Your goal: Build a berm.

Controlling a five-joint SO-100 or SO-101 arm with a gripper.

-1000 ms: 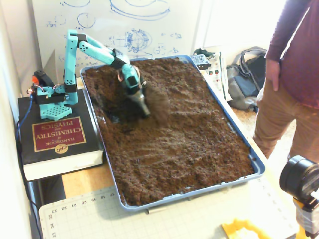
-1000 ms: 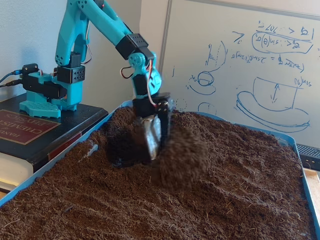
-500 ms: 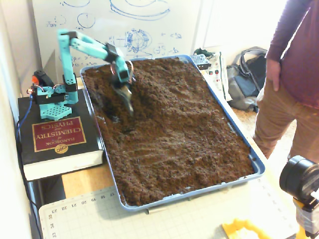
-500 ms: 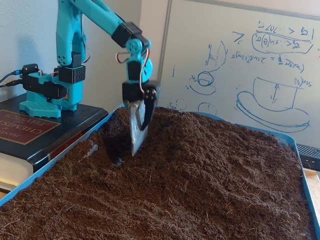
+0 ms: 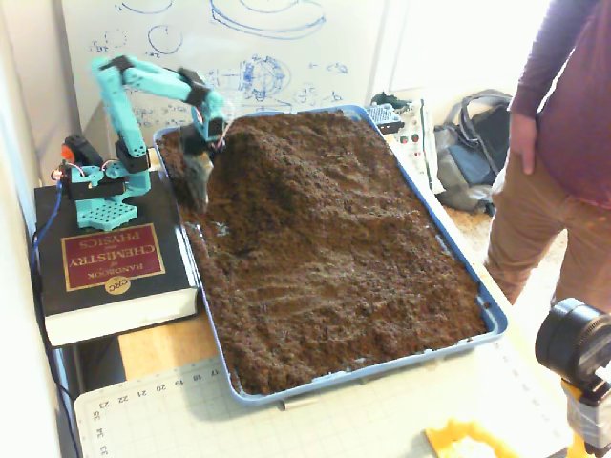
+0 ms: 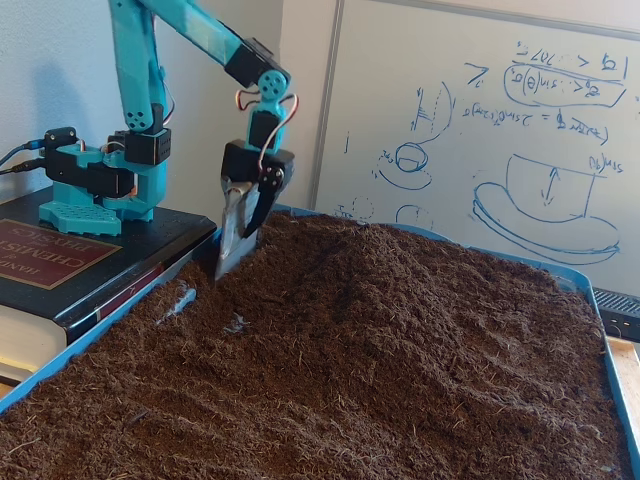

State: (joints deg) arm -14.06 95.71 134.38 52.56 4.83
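The blue tray (image 5: 456,250) (image 6: 98,331) is full of dark brown crumbly soil. The berm (image 5: 279,153) (image 6: 400,292) rises as a rounded ridge in the back half of the tray, higher than the rippled soil toward the front. My teal arm's gripper (image 5: 200,191) (image 6: 233,245) points down at the tray's back-left edge, just left of the berm's foot. A metal blade lies along its fingers, its tip close over the soil. The jaws look shut, with no soil on the blade.
The arm's base (image 5: 100,196) stands on a thick black book (image 5: 110,262) left of the tray. A person (image 5: 565,143) stands at the right. A black camera (image 5: 573,345) sits at the front right, a whiteboard (image 6: 480,130) behind the tray.
The gripper has pulled back from the middle of the soil to the tray's back-left edge. The loose clump it was pushing has settled onto the berm.
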